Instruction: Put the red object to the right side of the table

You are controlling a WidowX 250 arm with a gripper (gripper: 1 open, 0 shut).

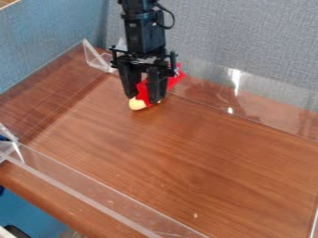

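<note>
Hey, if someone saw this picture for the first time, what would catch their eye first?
Probably the black robot gripper pointing down at the far side of the reddish-brown wood-grain table, its jaws shut on a bright red rectangular block. Just below it, a yellow corn toy peeks out on the wood.

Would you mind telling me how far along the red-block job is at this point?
Done: the gripper has shut on the red block at the back of the table, beside the corn. In hand: the block sits between the fingers, low over the wood; a real lift is not evident. Left: carrying it to the table's right side, where nothing red lies, and releasing it there.
</note>
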